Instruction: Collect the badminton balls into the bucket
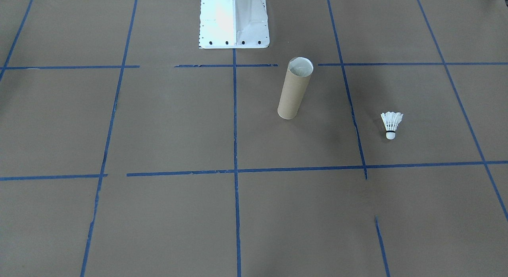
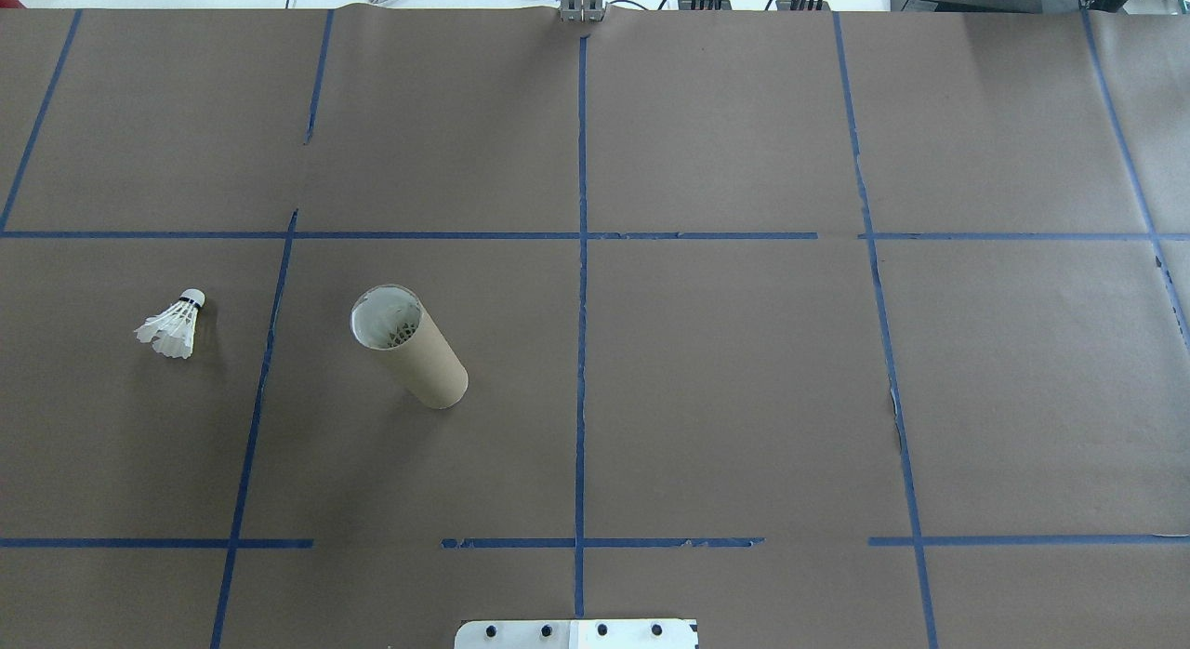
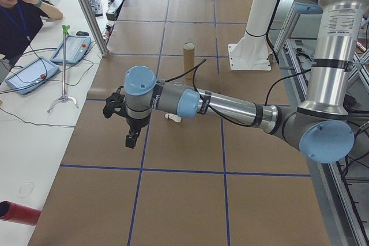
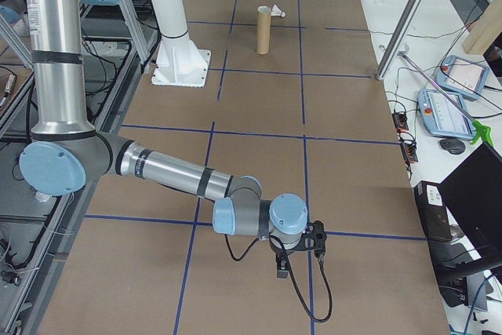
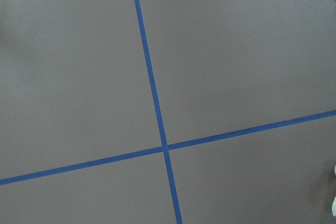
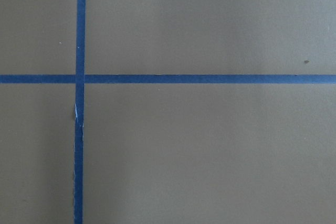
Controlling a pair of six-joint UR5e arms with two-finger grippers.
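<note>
White shuttlecock [image 2: 173, 327] on its side, cork away from robot, left of upright bucket [image 2: 409, 347]; nearer left gripper [image 3: 118, 114]. Jaws' state impossible to tell, perhaps parted.

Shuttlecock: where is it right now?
In the overhead view the shuttlecock lies on the table's left side, left of the upright cardboard tube, a blue tape line between them.

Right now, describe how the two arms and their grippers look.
Both arms have silver tube links with light blue joint caps and grey joint housings. The left arm carries a black gripper, with a black cable looping along the wrist. The right arm has a black gripper and a black cable hanging below it.
</note>
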